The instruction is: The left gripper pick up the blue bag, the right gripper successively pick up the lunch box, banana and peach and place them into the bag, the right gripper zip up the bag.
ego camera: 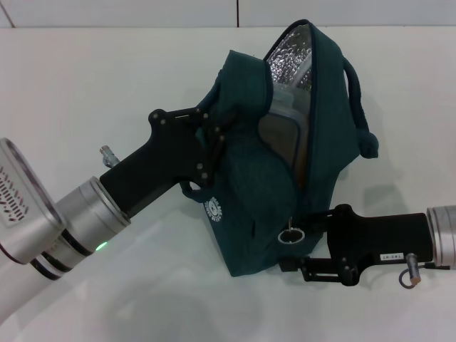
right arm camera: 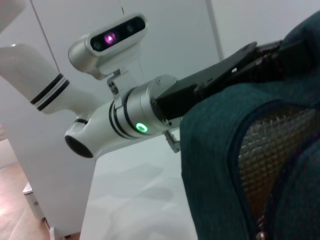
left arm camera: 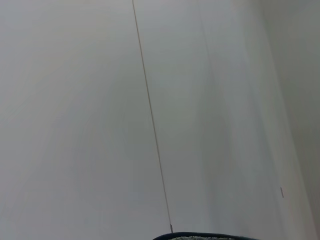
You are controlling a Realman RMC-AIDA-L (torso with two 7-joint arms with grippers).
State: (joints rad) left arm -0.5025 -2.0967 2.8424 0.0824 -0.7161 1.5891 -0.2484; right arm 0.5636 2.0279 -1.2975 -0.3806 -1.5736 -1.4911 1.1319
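On the white table (ego camera: 85, 92) before a pale wall, blue bag (ego camera: 249, 206) pinched by left tool (ego camera: 214, 142); right tool part open.

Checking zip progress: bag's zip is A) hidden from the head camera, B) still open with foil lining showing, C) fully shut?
B: in the head view the blue bag gapes along its top, silver foil lining showing, while the right gripper sits by the ring pull.

Inside the bag (ego camera: 249, 178) the box (ego camera: 283, 125) shows only partly, and the left gripper's fingertips are hidden against its fabric.
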